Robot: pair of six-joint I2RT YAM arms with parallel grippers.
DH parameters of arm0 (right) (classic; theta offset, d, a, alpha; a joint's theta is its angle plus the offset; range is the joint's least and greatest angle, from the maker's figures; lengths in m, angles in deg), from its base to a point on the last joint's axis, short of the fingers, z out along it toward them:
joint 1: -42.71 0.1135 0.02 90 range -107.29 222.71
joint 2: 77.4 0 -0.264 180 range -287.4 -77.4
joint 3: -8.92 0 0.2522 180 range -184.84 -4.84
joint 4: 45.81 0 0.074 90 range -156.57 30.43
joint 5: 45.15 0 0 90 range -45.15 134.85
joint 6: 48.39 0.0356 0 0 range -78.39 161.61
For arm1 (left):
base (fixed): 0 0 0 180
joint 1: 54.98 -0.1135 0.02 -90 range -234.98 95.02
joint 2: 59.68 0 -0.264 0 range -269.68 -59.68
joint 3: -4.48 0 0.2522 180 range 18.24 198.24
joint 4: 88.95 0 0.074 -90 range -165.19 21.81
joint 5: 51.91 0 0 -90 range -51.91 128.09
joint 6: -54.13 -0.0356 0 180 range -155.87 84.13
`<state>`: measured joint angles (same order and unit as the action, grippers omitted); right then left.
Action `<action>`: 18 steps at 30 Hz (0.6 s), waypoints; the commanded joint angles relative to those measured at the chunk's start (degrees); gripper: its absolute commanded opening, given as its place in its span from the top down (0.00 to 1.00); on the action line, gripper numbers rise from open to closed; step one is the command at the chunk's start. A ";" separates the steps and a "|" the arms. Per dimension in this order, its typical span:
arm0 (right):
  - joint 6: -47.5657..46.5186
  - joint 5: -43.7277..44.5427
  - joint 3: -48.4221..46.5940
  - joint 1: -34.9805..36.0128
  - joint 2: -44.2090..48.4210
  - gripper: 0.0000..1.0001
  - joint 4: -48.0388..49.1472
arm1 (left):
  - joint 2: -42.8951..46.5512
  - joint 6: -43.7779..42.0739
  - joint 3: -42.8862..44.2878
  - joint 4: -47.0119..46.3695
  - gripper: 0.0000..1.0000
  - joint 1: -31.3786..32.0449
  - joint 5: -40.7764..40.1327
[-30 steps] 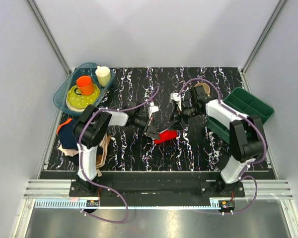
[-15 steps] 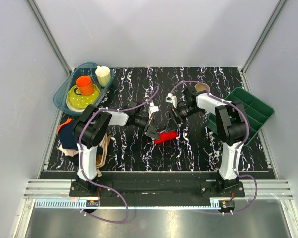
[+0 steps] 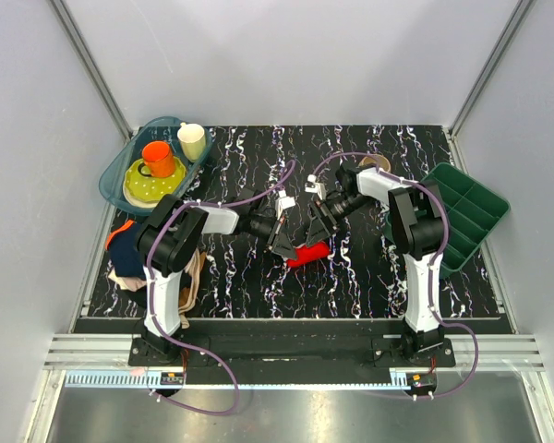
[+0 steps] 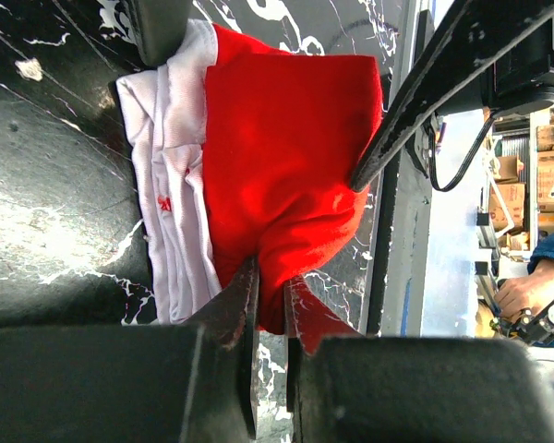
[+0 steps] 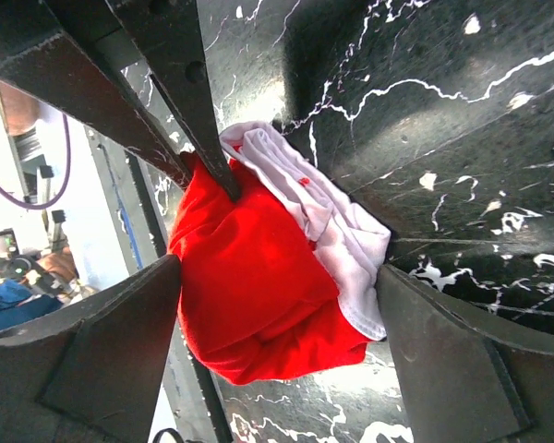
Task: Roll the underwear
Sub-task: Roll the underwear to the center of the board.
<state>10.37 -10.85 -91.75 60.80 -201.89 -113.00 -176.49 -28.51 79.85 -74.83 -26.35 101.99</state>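
Top external view: underwear [image 3: 307, 254] lies as a loose red bundle near the middle of the black marbled surface [image 3: 369, 277], between the two arms and well apart from the teal basin [image 3: 108, 187] and green tray [image 3: 466, 198]. Wrist views give the grips. Jaws of the left claw [image 4: 270, 281] are almost closed, pinching a fold of red fabric at one end of the bundle. Jaws of the right claw [image 5: 277, 305] stand wide, one finger on each side of the bundle, holding nothing; one finger looks to touch the white waistband [image 5: 351, 240], the other sits just beside the red cloth. The roll looks only part formed: waistband layers splay out at one end and the red body puffs up rather than lying tight. Risks, as I judge them: the pinch covers only a thin fold, so any pull from the other arm could slip it free and let the layers spring open. If the wide jaws close where they stand, they may squash the bundle flat, or trap the slack waistband alone while the red body slides out. The left claw's fingers [image 5: 189, 78] sit just outside those open jaws, so closing or turning there risks metal on metal. Dragging on the slick surface could also unwind it.
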 commanded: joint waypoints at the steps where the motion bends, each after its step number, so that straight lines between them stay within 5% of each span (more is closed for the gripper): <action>1: -2.85 3.14 -0.36 1.42 -3.92 0.07 -4.92 | -3.68 -1.82 -1.31 3.33 1.00 -1.29 -10.99; 7: -4.00 2.62 -0.27 2.30 -5.50 0.26 -7.48 | -3.68 -1.55 -1.31 2.98 1.00 -1.38 -10.90; 12: -3.74 1.21 -1.50 2.30 -6.12 0.59 -8.01 | -3.51 -1.47 -1.49 2.80 1.00 -1.38 -10.99; 18: -4.44 -1.16 -2.12 2.39 -6.03 0.80 -8.44 | -2.72 -0.76 -2.10 1.75 0.99 -1.46 -11.34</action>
<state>8.09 -11.83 -92.82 61.87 -207.03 -119.97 -176.56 -27.75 79.83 -74.74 -26.42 101.94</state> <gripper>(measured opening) 0.280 0.104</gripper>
